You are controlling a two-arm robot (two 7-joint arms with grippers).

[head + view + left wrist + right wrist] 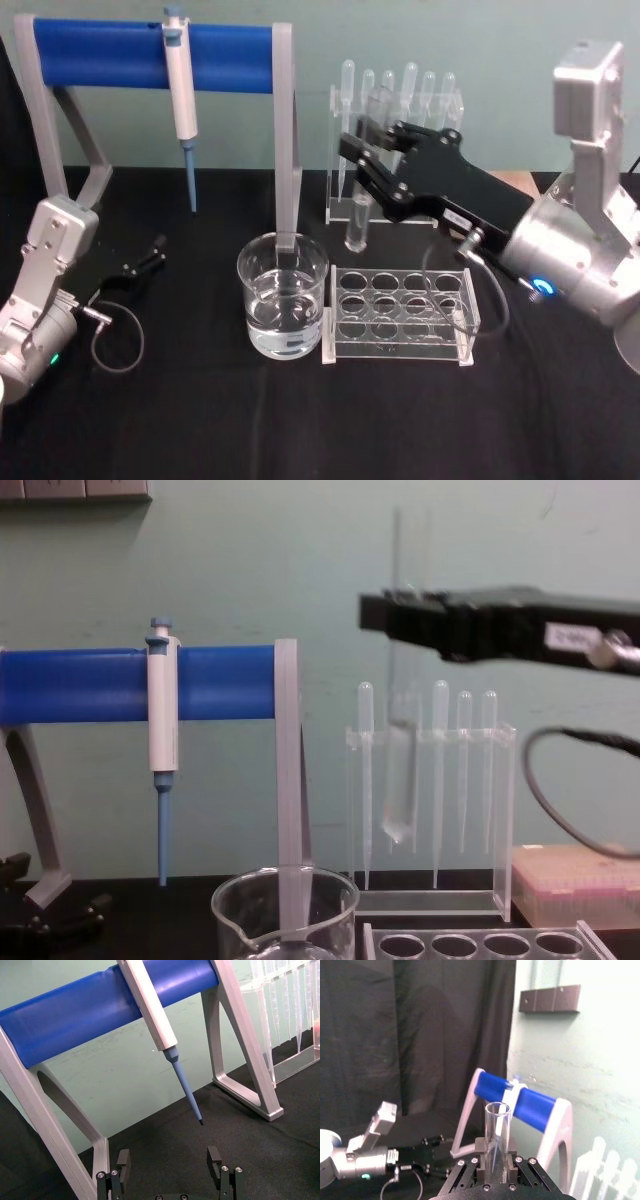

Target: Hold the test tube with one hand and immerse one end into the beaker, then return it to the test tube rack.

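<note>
Seen from the head view, the test tube [357, 222] is pinched by the right pincer [372, 163], raised behind the rack [398, 315], right of the beaker [283, 295]. In the chest view, the tube hangs well above the surface. In the left wrist view, the left pincer [170, 1167] is spread, empty.

One test tube [357, 222], one beaker [283, 295], one tube rack [400, 315] with eight holes, one micropipette [184, 95], one blue-barred stand [150, 55], six plastic pipettes [408, 85], two hands: left [150, 255], right [375, 150].
</note>
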